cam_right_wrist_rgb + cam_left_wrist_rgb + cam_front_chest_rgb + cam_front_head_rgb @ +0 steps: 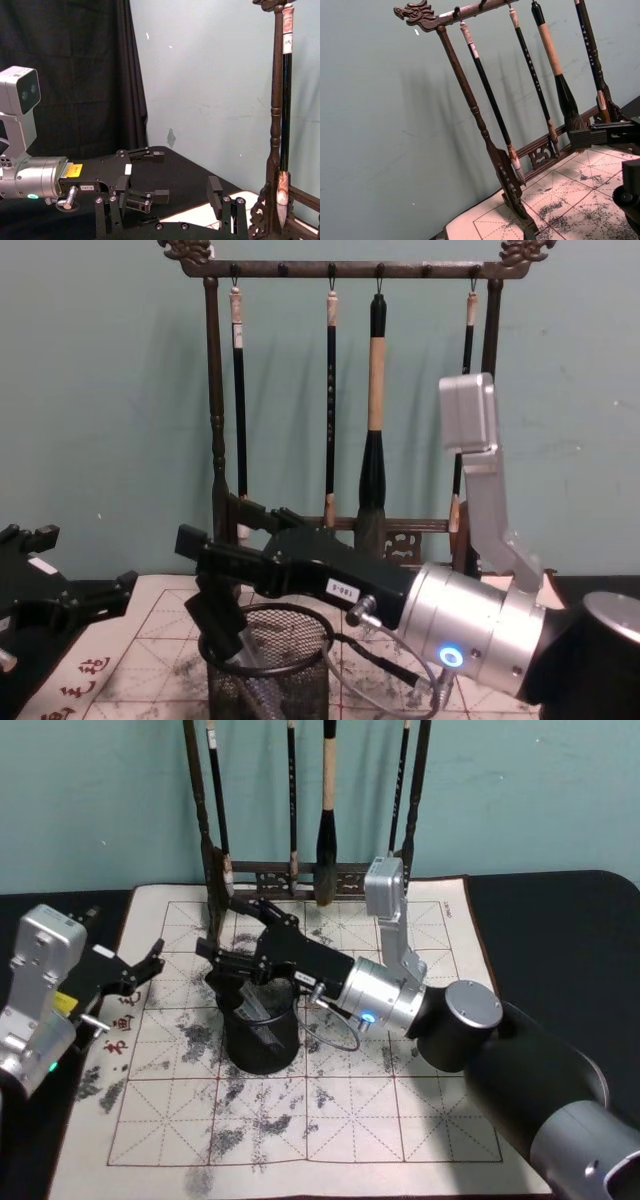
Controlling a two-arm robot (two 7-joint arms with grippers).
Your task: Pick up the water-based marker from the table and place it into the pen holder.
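The pen holder [262,1045], a black wire-mesh cup, stands on the left middle of the mat; in the chest view the pen holder [290,680] is at bottom centre. A grey marker [250,1007] leans inside it, and the marker [255,687] shows through the mesh. My right gripper [228,932] hovers just over the cup's rim, open, its fingers [102,217] wide apart with nothing between them. One finger hangs right above the marker's upper end. My left gripper [145,968] sits open at the mat's left edge, apart from the cup.
A tall dark wooden brush rack [290,875] with several hanging brushes stands behind the cup, close to the right arm. The white gridded mat [400,1120] with ink stains covers the black table. The teal wall is right behind the rack [485,140].
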